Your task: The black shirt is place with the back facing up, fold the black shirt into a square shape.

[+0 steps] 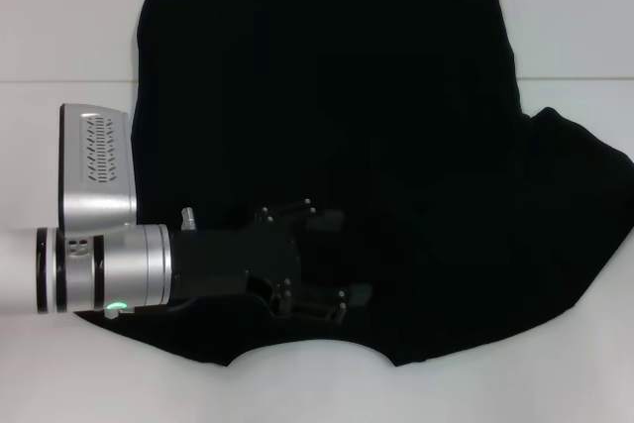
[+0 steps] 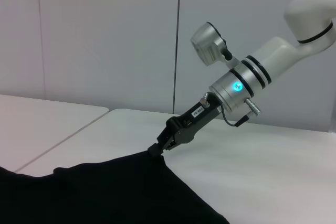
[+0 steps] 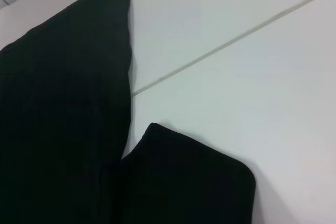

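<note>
Head view is showing the black shirt (image 1: 396,146) lying spread on the white table (image 1: 59,27), plain black side up. Its near edge is curving in a shallow arc close to the robot, and its body is running away to the far end of the table.

The left gripper (image 1: 349,255) is reaching in from the robot's left and is hovering low over the near left part of the shirt. Its jaws are standing wide apart, closed on nothing. Black on black, the tips are hard to make out, but they are not touching the cloth.

Farther out to the robot's right, a sleeve (image 1: 584,175) is fanning out to the picture's edge.

The right gripper (image 2: 157,149) is out of the head view, but it is showing in the left wrist view. It is slanting down at the shirt's edge with its jaws pinched together on the cloth, which is rising to a small peak at the tips.

The right wrist view is looking down on the sleeve, which is lying beside the shirt's straight side edge. Beyond them, a thin table seam (image 3: 236,35) is crossing the white surface and passing under the shirt.
</note>
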Controlling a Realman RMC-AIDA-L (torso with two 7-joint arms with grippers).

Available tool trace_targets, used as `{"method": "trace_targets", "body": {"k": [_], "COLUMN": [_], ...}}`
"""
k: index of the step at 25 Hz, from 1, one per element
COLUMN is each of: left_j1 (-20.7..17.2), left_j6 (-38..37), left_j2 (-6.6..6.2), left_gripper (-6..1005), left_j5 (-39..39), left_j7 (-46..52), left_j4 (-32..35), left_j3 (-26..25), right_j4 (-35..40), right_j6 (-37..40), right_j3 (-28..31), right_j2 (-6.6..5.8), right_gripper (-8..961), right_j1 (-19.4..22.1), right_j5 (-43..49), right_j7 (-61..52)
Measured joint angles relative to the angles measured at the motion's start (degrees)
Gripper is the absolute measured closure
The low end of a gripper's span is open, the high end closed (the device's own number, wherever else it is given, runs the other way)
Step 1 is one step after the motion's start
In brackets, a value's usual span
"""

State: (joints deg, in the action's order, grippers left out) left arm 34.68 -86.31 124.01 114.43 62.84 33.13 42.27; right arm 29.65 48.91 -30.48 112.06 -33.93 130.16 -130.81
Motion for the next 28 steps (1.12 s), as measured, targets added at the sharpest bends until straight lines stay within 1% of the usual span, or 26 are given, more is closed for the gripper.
{"method": "trace_targets", "body": {"k": [5,11,16,19,24,28], "left_j1": [-0.1,-0.1,0.2,0.2,0.0,-0.2], "left_j6": [0.0,0.0,0.0,0.0,0.0,0.0], "left_j2": [0.00,0.00,0.00,0.00,0.00,0.00], "left_gripper": [83,89,94,97,102,106], "left_j5": [0.0,0.0,0.0,0.0,0.0,0.0], "left_j7": [0.0,0.0,0.0,0.0,0.0,0.0], "left_j4": [0.0,0.0,-0.1,-0.1,-0.1,-0.1], "left_j3": [0.0,0.0,0.1,0.1,0.0,0.0], "right_j4": [0.0,0.0,-0.1,-0.1,-1.2,-2.3], "right_j6": [0.4,1.2,2.0,2.0,2.2,3.5], "right_j3": [0.7,0.8,0.6,0.3,-0.5,-4.8], "right_j2": [0.22,0.54,1.09,1.64,3.00,3.78], "right_gripper": [950,951,951,951,951,951], "right_j1": [0.6,1.2,0.6,-0.8,-5.1,-8.2], "right_j5": [-0.5,-3.4,-6.0,-6.7,-6.8,-6.6], "right_j7": [0.0,1.7,3.6,4.1,6.9,8.6]}}
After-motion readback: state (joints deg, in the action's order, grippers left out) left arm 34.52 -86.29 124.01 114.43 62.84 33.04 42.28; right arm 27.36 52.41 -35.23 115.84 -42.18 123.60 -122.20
